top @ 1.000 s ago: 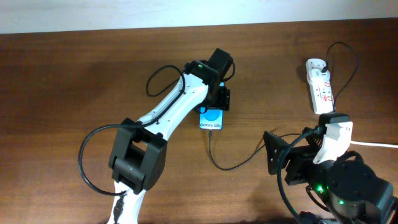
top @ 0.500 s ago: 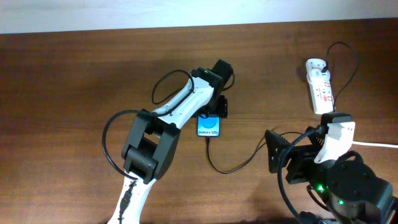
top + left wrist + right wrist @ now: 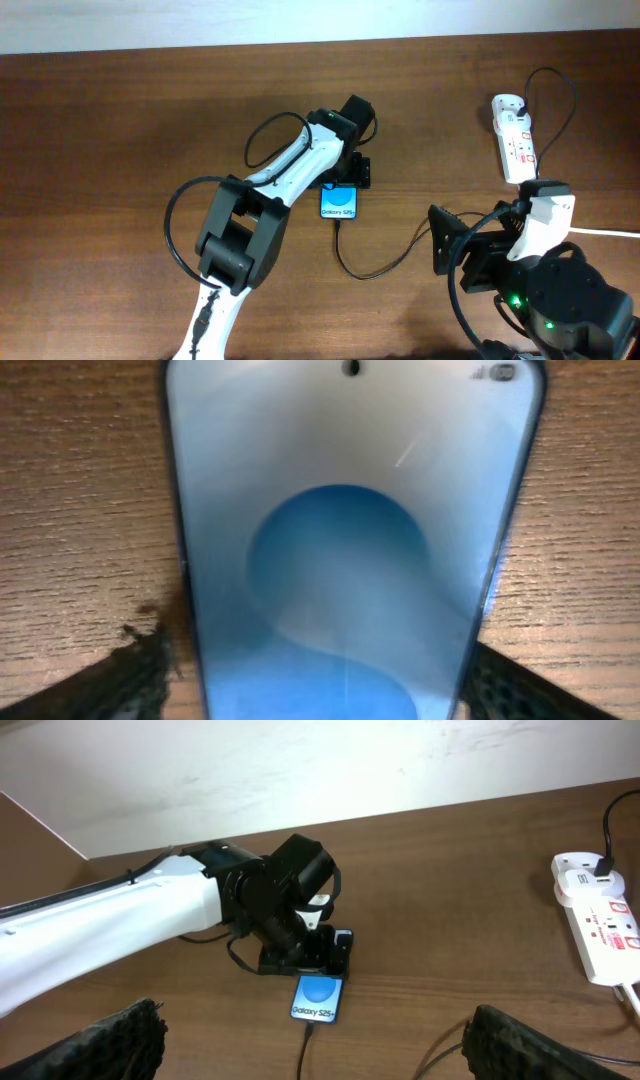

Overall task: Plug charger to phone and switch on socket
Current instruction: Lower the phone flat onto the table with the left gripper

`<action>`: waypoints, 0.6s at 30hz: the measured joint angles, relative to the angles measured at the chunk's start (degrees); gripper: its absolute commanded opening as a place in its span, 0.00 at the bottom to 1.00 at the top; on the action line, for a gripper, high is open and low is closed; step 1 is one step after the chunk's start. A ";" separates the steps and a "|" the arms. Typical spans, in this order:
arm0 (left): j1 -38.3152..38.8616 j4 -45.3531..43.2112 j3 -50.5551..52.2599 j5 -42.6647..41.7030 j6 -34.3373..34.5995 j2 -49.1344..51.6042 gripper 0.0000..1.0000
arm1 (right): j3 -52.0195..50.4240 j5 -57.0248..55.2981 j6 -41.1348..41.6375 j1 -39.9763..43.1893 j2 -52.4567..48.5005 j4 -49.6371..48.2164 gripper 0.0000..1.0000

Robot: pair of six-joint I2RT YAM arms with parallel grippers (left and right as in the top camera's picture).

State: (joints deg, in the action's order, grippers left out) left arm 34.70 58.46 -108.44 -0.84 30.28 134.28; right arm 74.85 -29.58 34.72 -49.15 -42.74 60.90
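We read "Galaxy S25+", dark letters, on phone (image 3: pixel 320 999) blue screen. Socket (image 3: pixel 598 928) red markings: illegible to us.

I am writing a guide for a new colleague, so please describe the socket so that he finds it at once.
Start at the brown wooden table and go to its far right part, near the pale wall. There lies the socket, well apart from the phone at the middle. It is the only flat, long white strip with small red markings.
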 measured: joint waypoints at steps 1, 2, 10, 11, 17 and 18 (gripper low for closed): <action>0.00 0.00 0.00 -0.04 0.02 0.00 0.99 | 0.00 0.02 0.00 0.00 -0.17 0.00 0.99; 0.00 0.00 -0.02 -0.17 0.02 0.00 0.99 | 0.00 0.00 0.00 0.00 -0.70 0.00 0.99; 0.00 5.01 -0.09 -1.07 11.74 0.11 0.99 | 0.00 0.00 0.00 0.00 -4.85 -0.02 0.99; 0.00 4.98 -0.09 -1.25 14.40 0.11 0.99 | 0.00 0.02 -0.02 0.00 -5.18 0.00 0.99; -1.05 4.92 -0.09 -3.80 18.25 0.11 0.99 | 0.00 0.02 0.00 0.00 -5.22 0.00 0.98; -1.42 4.94 -0.11 -5.44 18.62 0.11 0.99 | 0.00 0.02 -0.02 0.00 -5.22 0.00 0.99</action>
State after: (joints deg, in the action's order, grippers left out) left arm 33.28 63.40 -108.55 -6.28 48.90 134.39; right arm 74.85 -29.56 34.70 -49.15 -47.97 60.90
